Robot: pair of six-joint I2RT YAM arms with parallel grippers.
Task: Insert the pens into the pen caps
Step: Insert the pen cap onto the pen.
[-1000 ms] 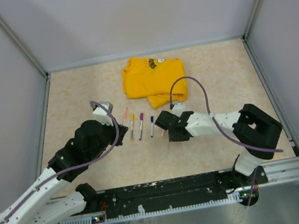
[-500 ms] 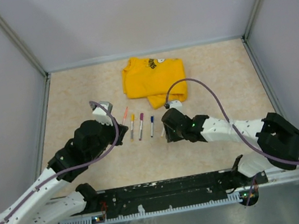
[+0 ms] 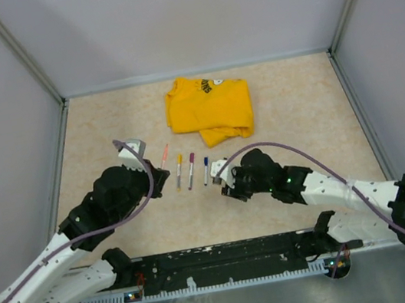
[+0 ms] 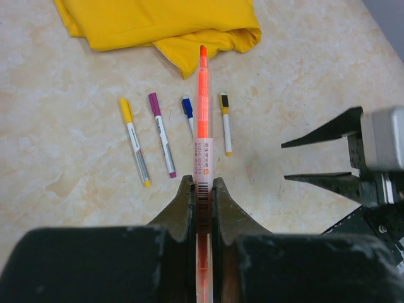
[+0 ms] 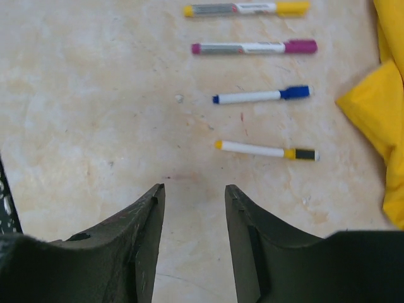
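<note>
On the tan table (image 3: 105, 129) the left gripper (image 4: 202, 184) squeezes an orange pen (image 4: 202, 107) — the right gripper (image 5: 194, 189) hangs with fingers apart near four small pens (image 5: 249, 46).

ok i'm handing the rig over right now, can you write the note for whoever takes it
Left gripper: shut on the slim orange highlighter pen, tip pointing away.
Right gripper: open, empty, over the beige table.
In a row ahead of it: yellow-ended white pen, magenta-ended pen, blue-ended pen, yellow-and-black pen.
Done: cannot tell; no loose caps in view.
Left: likely pressing home the cap on the orange pen.
</note>
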